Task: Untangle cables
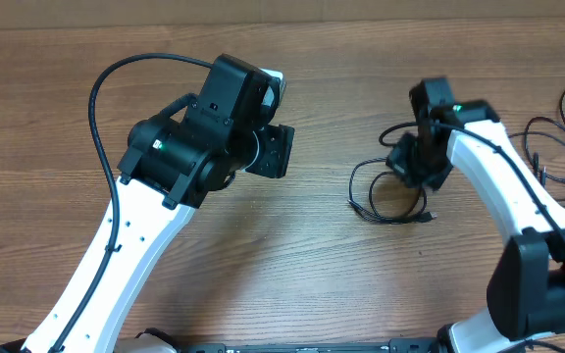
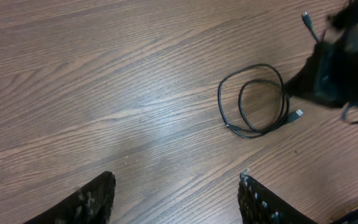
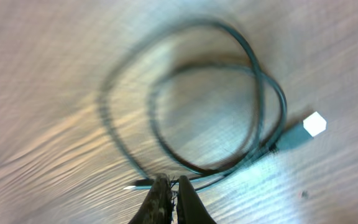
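Cable (image 2: 253, 66), coiled in a loose double loop, is lying flat right of centre in the overhead view. Moving above it is the right gripper (image 3: 168, 186), fingers pressed together. The left gripper (image 2: 176, 193) is being held wide apart, well clear. Further right, more cables (image 1: 547, 122) are being cut off at the edge of the picture.

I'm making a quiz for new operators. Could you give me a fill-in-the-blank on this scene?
The table top is made of ___. The left gripper is ___ and holds nothing. The coiled cable lies under the ___ gripper. Missing: wood; open; right.
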### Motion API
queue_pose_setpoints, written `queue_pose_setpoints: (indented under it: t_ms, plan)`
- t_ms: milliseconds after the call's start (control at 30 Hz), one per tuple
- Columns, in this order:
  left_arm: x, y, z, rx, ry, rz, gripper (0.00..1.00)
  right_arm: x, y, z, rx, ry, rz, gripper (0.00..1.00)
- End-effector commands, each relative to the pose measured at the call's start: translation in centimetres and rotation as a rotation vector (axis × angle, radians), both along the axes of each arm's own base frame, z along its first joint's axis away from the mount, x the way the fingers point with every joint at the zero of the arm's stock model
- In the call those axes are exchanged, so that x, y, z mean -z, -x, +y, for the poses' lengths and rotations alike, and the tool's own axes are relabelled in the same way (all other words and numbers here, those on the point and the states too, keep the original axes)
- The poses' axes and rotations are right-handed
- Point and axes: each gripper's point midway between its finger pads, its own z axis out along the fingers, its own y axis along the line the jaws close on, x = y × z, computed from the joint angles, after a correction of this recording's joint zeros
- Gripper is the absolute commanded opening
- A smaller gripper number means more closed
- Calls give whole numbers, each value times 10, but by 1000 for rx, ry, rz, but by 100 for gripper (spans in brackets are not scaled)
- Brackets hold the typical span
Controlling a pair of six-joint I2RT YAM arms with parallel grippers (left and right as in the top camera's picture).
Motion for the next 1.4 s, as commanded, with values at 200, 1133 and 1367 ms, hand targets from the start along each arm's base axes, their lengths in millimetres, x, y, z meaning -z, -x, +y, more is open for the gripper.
queue_pose_setpoints:
  t_ms: [200, 1133, 1367]
  plan:
    - [1, -4, 2, -2, -16, -7, 63, -32, -16, -27, -115, 172, -107, 50]
    - [3, -15, 35, -174, -134, -47, 59, 102, 34, -33, -170, 178, 58, 51]
    - [13, -8, 89, -458, -232, 15, 63, 104, 28, -14, -175, 72, 24, 8]
